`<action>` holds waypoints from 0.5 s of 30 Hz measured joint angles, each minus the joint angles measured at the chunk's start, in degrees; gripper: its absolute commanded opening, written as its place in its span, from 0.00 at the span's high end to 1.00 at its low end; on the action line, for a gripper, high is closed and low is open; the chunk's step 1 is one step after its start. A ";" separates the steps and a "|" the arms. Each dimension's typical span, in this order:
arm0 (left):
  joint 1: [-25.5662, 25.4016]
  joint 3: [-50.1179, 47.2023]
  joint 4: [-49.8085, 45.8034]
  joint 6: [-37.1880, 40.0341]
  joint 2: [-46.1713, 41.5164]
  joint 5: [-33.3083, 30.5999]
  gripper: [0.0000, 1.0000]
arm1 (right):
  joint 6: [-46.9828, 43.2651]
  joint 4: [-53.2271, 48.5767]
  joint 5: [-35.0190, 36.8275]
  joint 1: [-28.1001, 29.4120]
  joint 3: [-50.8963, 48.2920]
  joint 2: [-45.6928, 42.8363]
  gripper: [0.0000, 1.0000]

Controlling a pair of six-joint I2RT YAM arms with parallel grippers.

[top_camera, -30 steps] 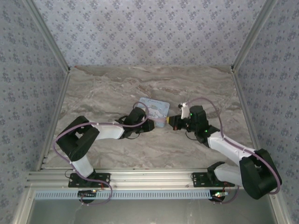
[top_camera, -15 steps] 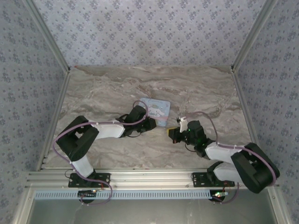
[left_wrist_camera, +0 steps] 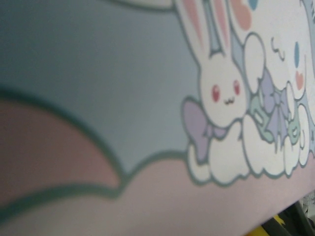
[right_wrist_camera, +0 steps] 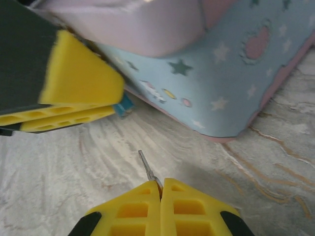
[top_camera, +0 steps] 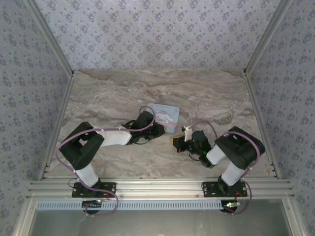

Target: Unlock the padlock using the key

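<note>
Right wrist view: the right claw (right_wrist_camera: pixel 161 184) is squeezed shut on the key (right_wrist_camera: pixel 146 166), near the padlock (right_wrist_camera: pixel 126 105).
The key's thin metal tip sticks out from between the two yellow fingers, with the grey marble table (right_wrist_camera: pixel 64 162) under it. From the top, the left claw (top_camera: pixel 160 131) sits against the near edge of the light blue tin box (top_camera: pixel 165 114). It is only a little open and seems to hold something. The padlock is a tiny blue bit peeking out just under that claw's yellow finger (right_wrist_camera: pixel 74 81), right by the bottom of the tin box. Key and padlock are apart.
</note>
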 measured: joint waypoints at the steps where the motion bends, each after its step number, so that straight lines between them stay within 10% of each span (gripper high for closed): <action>1: 0.00 0.00 -0.02 0.00 0.00 0.02 0.81 | 0.63 2.97 0.15 0.00 -0.11 2.23 1.00; 15: 0.00 0.57 -0.24 -0.44 0.00 0.22 0.81 | 3.72 10.84 0.17 0.00 0.76 7.37 1.00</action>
